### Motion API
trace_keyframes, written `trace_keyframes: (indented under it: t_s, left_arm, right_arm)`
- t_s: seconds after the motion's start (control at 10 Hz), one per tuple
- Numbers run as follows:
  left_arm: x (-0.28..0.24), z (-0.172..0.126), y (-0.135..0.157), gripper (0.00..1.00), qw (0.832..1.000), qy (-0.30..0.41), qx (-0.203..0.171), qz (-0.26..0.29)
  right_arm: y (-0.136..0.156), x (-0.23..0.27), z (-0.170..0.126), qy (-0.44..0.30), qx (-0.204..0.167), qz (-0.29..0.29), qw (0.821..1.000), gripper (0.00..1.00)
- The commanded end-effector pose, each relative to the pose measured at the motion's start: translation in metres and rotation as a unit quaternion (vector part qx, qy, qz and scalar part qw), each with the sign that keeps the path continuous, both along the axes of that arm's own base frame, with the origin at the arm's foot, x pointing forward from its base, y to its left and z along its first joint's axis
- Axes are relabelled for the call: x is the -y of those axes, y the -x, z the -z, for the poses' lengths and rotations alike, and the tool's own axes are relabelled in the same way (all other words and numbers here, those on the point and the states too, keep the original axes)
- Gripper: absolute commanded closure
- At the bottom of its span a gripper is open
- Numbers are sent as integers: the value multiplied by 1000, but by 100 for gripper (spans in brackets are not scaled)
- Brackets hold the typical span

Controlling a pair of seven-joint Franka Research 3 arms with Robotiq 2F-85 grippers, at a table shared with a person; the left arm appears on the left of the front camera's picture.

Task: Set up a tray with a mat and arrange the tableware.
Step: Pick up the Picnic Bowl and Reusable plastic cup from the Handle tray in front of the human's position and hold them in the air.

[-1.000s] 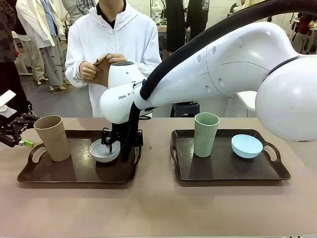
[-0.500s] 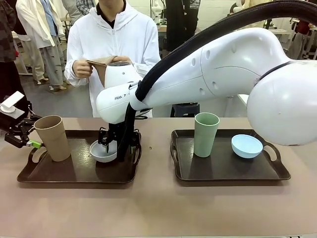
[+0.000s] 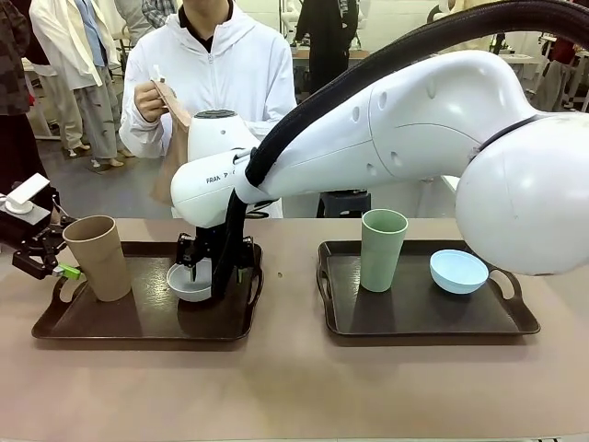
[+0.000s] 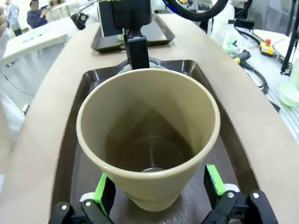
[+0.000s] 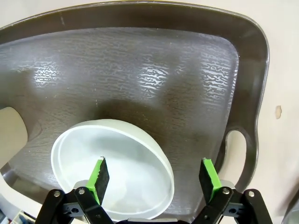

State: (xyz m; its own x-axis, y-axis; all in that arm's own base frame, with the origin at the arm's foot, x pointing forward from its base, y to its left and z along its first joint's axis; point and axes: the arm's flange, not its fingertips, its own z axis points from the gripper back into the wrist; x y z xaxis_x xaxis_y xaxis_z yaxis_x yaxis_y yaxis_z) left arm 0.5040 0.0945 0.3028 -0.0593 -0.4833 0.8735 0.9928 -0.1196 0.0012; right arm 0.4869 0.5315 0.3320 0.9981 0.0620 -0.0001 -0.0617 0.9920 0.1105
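Observation:
A tan cup (image 3: 97, 256) and a white bowl (image 3: 189, 281) stand on the dark left tray (image 3: 138, 322). My left gripper (image 3: 41, 260) is at the tray's left end; in its wrist view the open left gripper (image 4: 156, 186) has a green pad on each side of the tan cup (image 4: 149, 140) near its base. My right arm reaches across, and the right gripper (image 3: 195, 269) hangs open over the bowl. In its wrist view the right gripper (image 5: 153, 173) straddles the white bowl's (image 5: 117, 154) rim. The person holds a tan mat (image 3: 168, 147) hanging at chest height.
A second dark tray (image 3: 423, 322) at the right carries a pale green cup (image 3: 382, 249) and a light blue bowl (image 3: 458, 271). My right arm's big white links span the picture above that tray. Bare tan table (image 3: 294, 387) lies in front of both trays.
The person has lifted the mat higher and let it hang open. My right arm's wrist has shifted a little left and up over the bowl. Both grippers stay open.

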Motion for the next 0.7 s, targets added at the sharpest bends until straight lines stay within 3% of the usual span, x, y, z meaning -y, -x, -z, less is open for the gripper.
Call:
trace_keyframes:
  t_s: [0.0,0.6]
  left_arm:
    - [8,7,3,0,1000,12,14,-8]
    - [9,11,1,0,999,23,4,-27]
  right_arm:
    - [-2,-2,-2,10,-1,-3,1000,0]
    - [-3,-4,-3,9,-2,-3,1000,0]
